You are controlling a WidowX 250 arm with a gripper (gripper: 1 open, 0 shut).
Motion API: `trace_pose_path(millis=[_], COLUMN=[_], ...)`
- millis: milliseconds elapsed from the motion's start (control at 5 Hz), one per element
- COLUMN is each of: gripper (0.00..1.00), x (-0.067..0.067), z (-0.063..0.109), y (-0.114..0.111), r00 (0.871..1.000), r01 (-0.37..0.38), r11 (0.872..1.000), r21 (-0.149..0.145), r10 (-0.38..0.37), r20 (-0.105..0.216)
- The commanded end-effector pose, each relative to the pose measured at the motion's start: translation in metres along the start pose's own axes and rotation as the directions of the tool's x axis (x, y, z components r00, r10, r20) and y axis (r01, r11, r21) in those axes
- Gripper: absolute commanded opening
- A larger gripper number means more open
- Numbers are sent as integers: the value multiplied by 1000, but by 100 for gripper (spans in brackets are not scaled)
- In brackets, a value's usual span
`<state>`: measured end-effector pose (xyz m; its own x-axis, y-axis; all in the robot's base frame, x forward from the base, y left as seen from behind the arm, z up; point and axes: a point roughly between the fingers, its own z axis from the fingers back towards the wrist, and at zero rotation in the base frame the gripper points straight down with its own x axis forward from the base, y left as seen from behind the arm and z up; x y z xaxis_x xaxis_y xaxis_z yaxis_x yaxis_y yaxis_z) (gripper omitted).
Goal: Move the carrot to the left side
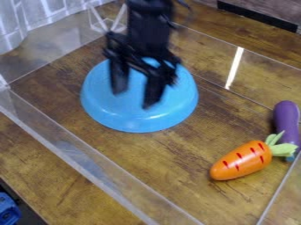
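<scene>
— Where is the carrot (242, 159)?

— It lies on its side on the wooden counter (70, 114), at the right of the view and toward the near edge.

— What does it look like?

— Small, glossy and orange, with a few dark red stripes across its body. Its green leafy top points right and slightly away; the rounded tip points left and toward the viewer.

— Is anything holding it?

— No, it rests free.
</scene>
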<state>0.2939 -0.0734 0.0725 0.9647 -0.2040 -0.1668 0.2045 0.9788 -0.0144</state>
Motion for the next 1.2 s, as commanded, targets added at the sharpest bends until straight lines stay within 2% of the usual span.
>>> trace_pose_path(millis=[0, 200, 400, 600, 800, 1000], gripper=[100, 100, 100, 100, 0, 100], x=[20, 15, 15, 27, 38, 39], z=[-6, -12, -40, -37, -4, 2], y=[-53, -90, -118, -114, -87, -87], r00=[997, 981, 964, 955, 958, 936], r01=[67, 182, 261, 291, 277, 341], r11=[998, 982, 964, 955, 958, 936], r21=[16, 43, 52, 58, 76, 90], r10=[-67, -185, -263, -294, -281, -347], r20=[46, 54, 32, 36, 51, 56])
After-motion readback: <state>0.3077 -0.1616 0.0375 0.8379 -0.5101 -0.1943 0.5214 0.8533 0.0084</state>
